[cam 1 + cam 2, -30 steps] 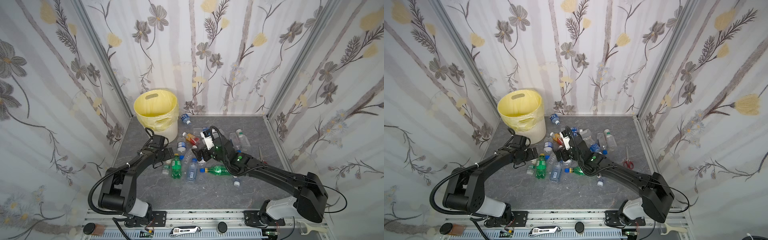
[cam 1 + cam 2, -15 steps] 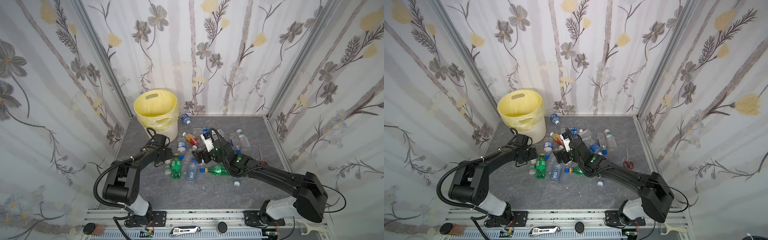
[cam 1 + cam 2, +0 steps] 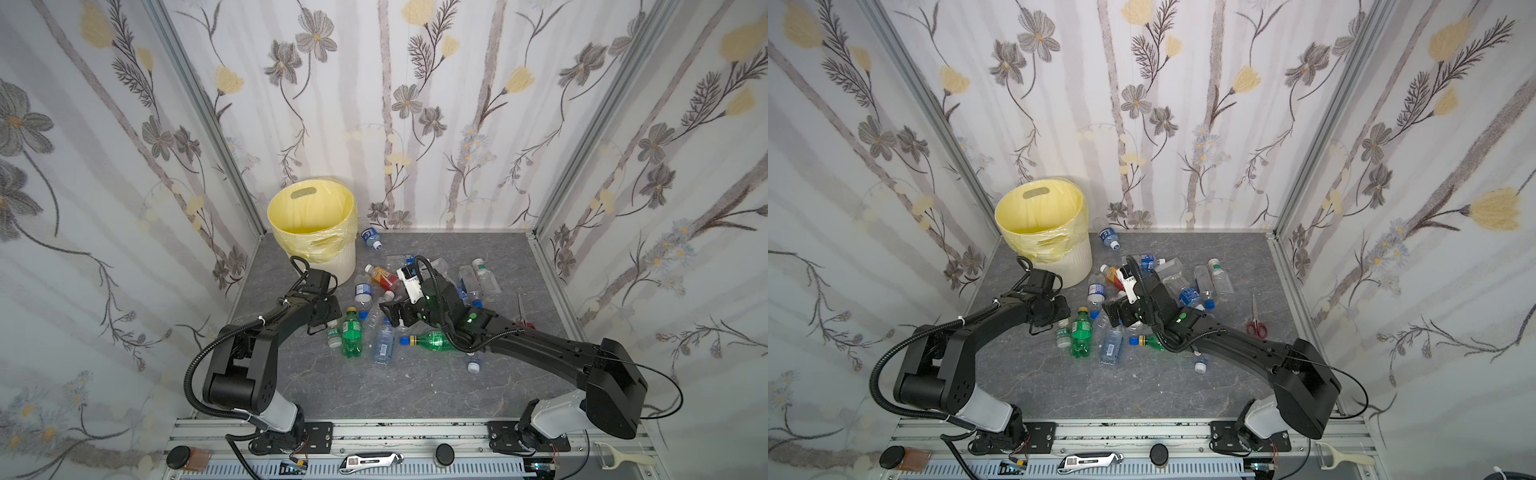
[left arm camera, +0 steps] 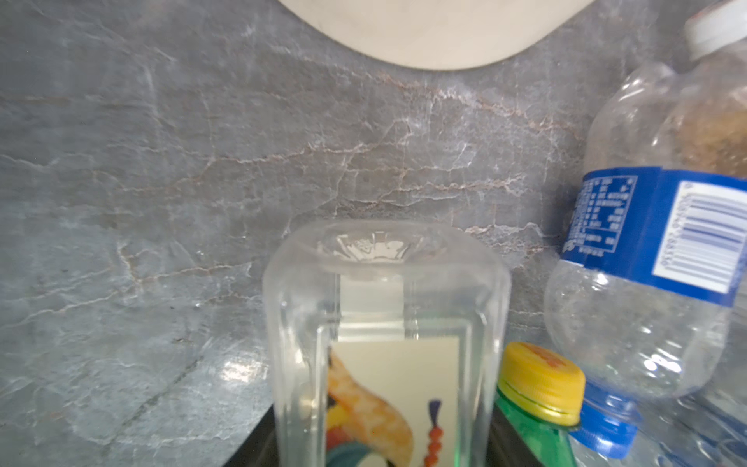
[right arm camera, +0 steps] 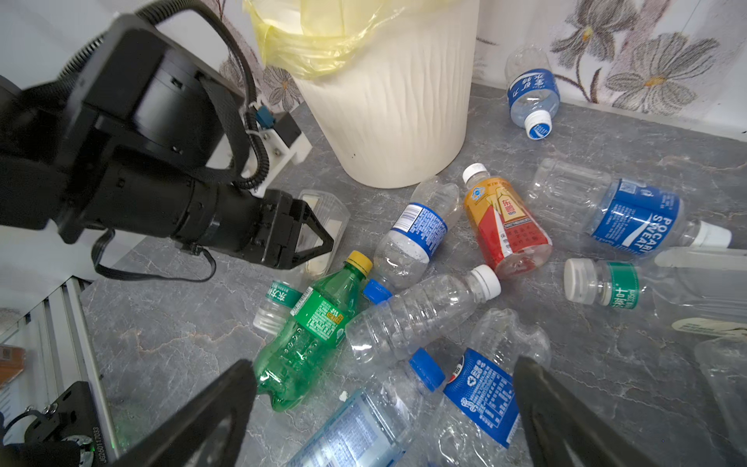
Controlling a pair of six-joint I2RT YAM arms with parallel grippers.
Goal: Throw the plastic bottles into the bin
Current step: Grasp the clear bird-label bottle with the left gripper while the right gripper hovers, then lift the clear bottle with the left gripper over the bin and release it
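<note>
Beside the bin (image 5: 396,121) the left gripper (image 5: 319,242) grasps a clear bottle (image 4: 384,307); the right gripper (image 5: 382,364) stands wide open nearby

Table top (image 4: 161,161): grey stone-veined sheet, smooth, faint sheen; bin (image 5: 404,121), at eleven o'clock of the bottle heap (image 3: 384,340) in both top views: cream plastic, ribbed, matt; its liner (image 5: 315,40): thin yellow film, crinkled, glossy; square bottle (image 4: 384,283): clear smooth glossy plastic, paper label; green bottle (image 5: 307,335): translucent glossy plastic, ridged yellow cap; arm housings (image 3: 243,365): matt black; corner posts (image 3: 579,145): brushed metal.
</note>
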